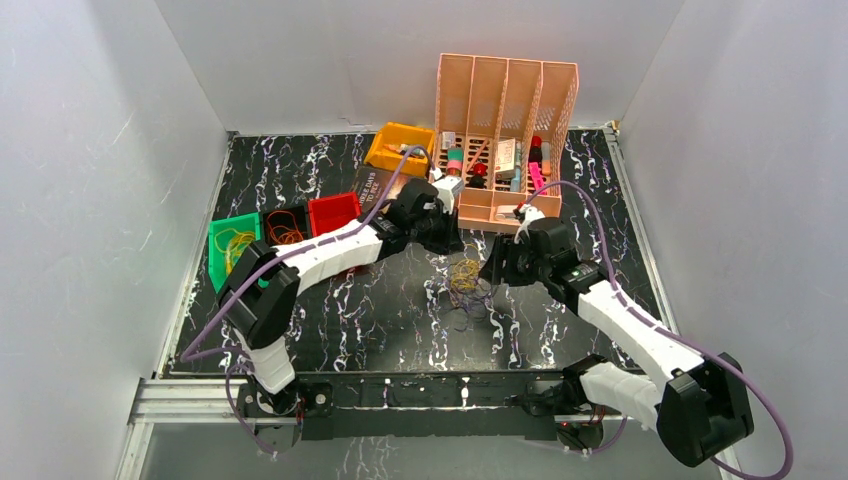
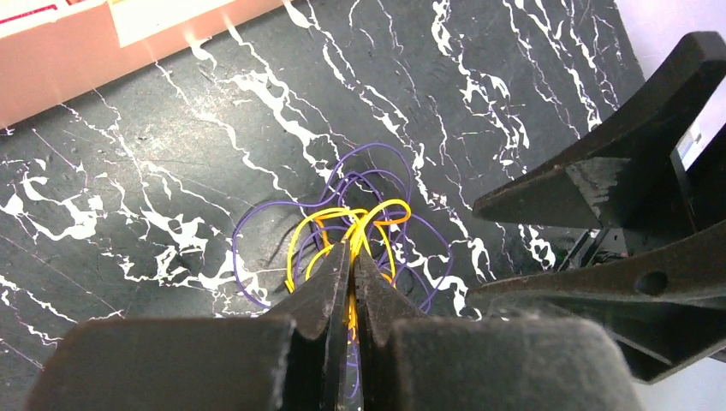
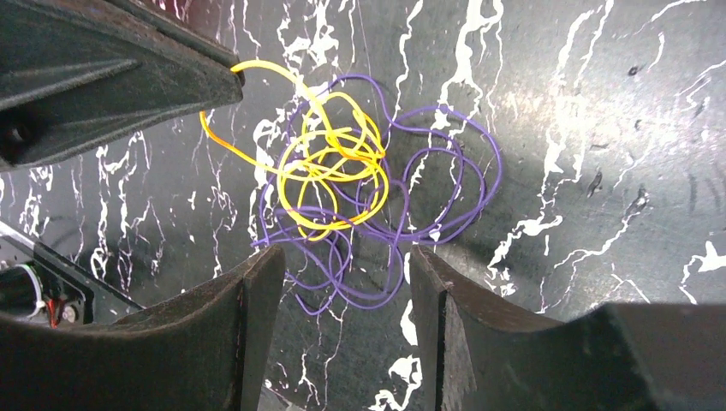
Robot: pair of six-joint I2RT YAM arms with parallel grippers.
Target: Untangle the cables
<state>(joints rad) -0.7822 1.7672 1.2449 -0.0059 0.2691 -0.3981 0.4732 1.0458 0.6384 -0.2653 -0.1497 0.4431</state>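
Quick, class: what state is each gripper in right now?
Left gripper: shut on a yellow cable.
Right gripper: open, holding nothing, over the purple cables.

The cables (image 1: 465, 280) lie in one heap on the table (image 1: 350, 310), between the two tools. The left gripper (image 1: 452, 243) is just behind and left of the heap, and the right gripper (image 1: 493, 268) is just to its right. One strand runs in between the left gripper's fingers (image 2: 330, 282), with the rest spread ahead of the tips. The heap's edge reaches in between the right gripper's fingers (image 3: 257, 300). A rack (image 1: 505, 130) stands behind the left gripper, with a single bin (image 1: 400, 148) left of it. Three bins (image 1: 333, 212) sit in a row well to that gripper's left. The two farthest hold wire loops (image 1: 238, 243).
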